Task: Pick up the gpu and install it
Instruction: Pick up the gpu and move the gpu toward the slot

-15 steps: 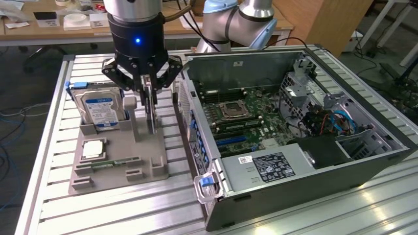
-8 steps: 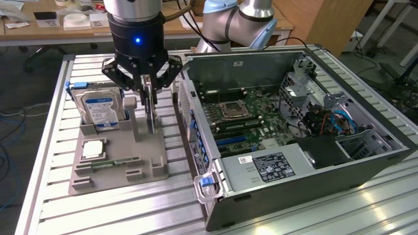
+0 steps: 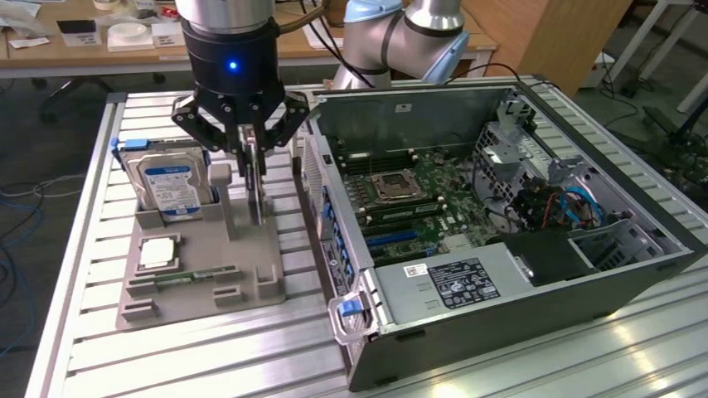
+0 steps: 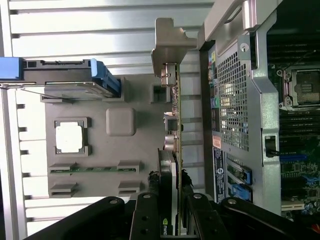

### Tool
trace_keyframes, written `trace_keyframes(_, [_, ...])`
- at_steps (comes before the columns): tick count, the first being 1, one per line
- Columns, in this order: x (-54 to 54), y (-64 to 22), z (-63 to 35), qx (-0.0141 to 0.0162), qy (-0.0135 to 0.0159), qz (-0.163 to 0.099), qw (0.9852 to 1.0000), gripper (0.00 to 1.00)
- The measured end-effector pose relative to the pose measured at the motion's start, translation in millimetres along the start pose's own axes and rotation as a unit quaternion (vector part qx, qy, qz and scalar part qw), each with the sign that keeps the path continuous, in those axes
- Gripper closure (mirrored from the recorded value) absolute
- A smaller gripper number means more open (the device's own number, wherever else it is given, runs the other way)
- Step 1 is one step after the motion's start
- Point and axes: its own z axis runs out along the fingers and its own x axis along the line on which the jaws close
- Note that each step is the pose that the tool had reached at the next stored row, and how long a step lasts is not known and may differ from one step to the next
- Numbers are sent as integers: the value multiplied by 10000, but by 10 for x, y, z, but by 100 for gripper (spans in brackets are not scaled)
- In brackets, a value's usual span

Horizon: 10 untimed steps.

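The gpu [image 3: 257, 195] is a thin dark card with a metal bracket. It stands on edge over the grey parts holder [image 3: 260, 253], next to the open computer case [image 3: 520, 319]. My gripper [image 3: 254, 153] comes down from above with one finger on each flat side of the card, shut on it. In the wrist view the gpu [image 4: 173, 125] shows edge-on, running away from my gripper [image 4: 171, 212] along the edge of the holder [image 4: 142, 165]. Whether the card's lower edge still sits in its slot I cannot tell.
A silver hard drive [image 3: 168, 186] with a blue-white label stands upright in the holder. A square processor [image 3: 158, 251] lies flat and a green memory stick [image 3: 199, 276] stands on edge nearby. The case lies on its side with the motherboard [image 3: 409, 199] exposed. The case's perforated rear panel [image 4: 235, 100] is close beside the card.
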Motion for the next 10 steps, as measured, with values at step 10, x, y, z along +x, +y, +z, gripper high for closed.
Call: trace_keyframes(10, [-2, 5, -110, -1, 0, 0, 10000, 73])
